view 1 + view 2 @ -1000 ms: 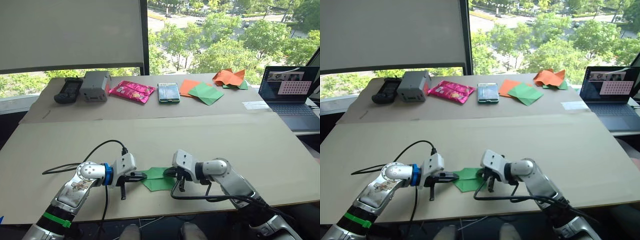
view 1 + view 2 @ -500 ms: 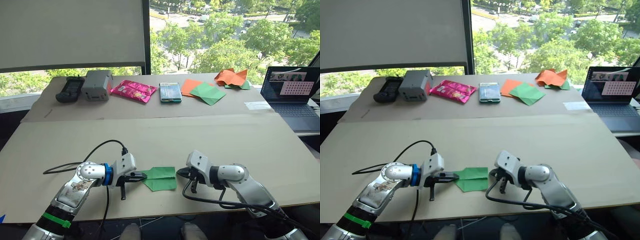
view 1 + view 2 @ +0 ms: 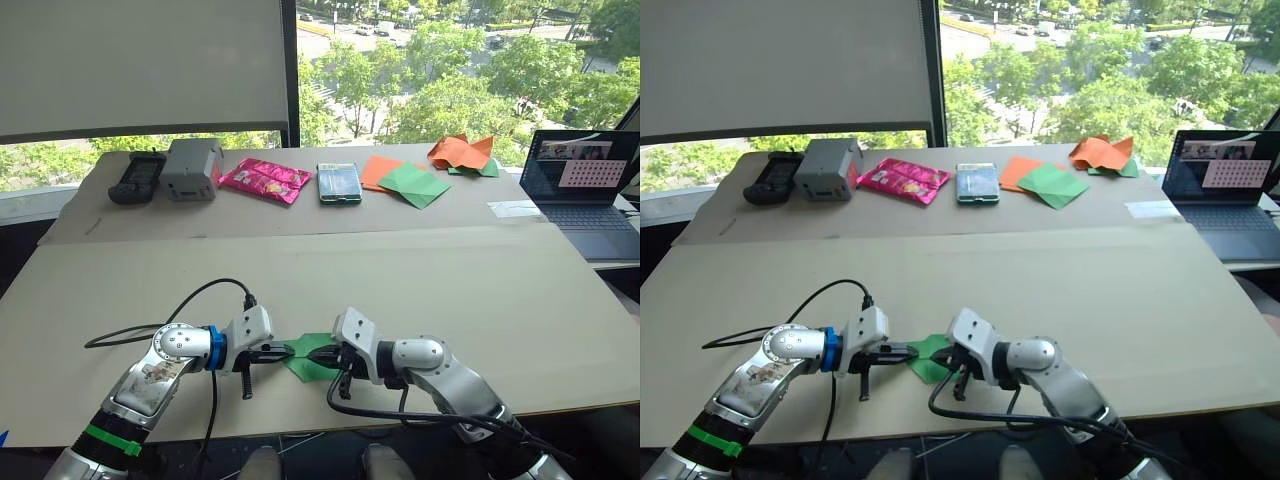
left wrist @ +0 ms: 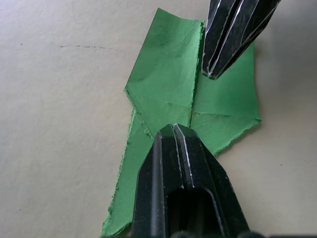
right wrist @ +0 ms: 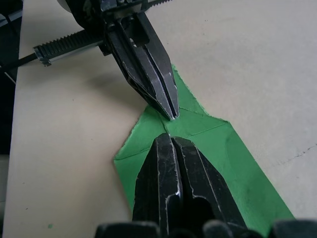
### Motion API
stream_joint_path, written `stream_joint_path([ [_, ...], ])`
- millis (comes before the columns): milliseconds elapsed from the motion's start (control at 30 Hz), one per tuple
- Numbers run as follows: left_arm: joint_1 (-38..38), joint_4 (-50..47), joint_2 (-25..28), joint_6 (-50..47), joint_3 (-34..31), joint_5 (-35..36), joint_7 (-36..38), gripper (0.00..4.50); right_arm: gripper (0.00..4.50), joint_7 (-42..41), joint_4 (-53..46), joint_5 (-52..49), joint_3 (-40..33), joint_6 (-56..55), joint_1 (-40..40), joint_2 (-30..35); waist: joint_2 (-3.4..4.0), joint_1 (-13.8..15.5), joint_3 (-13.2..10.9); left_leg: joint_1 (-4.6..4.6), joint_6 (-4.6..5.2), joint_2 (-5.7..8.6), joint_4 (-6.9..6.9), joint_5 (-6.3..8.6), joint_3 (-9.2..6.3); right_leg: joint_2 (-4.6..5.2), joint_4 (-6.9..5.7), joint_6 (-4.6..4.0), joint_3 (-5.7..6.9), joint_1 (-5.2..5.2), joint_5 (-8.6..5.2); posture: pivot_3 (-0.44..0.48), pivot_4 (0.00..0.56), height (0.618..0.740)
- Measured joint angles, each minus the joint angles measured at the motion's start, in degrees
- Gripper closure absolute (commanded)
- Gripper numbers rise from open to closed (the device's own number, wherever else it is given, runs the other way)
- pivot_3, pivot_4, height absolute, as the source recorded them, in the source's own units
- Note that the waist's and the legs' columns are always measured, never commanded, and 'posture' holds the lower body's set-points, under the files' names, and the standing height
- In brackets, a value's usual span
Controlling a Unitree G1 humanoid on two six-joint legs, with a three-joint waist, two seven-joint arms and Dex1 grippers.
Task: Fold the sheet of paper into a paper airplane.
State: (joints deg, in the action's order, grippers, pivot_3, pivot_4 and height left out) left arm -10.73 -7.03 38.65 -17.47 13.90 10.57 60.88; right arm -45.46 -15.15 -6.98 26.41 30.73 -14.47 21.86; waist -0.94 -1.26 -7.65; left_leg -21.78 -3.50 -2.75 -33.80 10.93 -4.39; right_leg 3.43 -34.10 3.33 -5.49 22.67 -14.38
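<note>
Left gripper, jaws closed and grasping nothing, presses on the creased sheet of paper (image 4: 168,94), flat on the counter (image 3: 420,280), while the shut right gripper moves just above the sheet.

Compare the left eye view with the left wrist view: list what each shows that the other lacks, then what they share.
Left eye view alone: the pink foil packet, the clear plastic case with a teal rim, the orange and green sheets and the laptop at the table's far side. Left wrist view alone: the crease lines and ragged edge of the sheet of paper. Both: that sheet, with the shut left gripper on it and the shut right gripper just above it.
</note>
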Motion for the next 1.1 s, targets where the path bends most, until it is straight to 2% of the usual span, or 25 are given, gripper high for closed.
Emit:
stream_joint_path([
  [633, 0.68, -0.53, 0.1, -0.03, 0.48, -0.24, -0.82, 4.5, 4.48, 0.46, 1.99, 1.76, 1.88, 2.79, -2.73, 2.41, 0.19, 0.09, 0.38, 0.14, 0.0, 0.0, -0.01, 0.0, 0.0, -0.01, -0.03, 0.01, 0.0, -0.12, 0.0, 0.0, 0.15, 0.721],
  [1100, 0.55, 0.41, 0.11, 1.26, 0.76, -0.24, -0.55, 4.5, 4.48, 2.04, -4.39, 1.1, -1.75, 5.77, 2.18, 7.97, 0.17, 0.55, 0.49, 0.12, -0.02, 0.01, -0.05, 0.01, 0.01, 0.03, 0.02, 0.01, 0.0, -0.13, -0.01, 0.0, 0.15, 0.721],
])
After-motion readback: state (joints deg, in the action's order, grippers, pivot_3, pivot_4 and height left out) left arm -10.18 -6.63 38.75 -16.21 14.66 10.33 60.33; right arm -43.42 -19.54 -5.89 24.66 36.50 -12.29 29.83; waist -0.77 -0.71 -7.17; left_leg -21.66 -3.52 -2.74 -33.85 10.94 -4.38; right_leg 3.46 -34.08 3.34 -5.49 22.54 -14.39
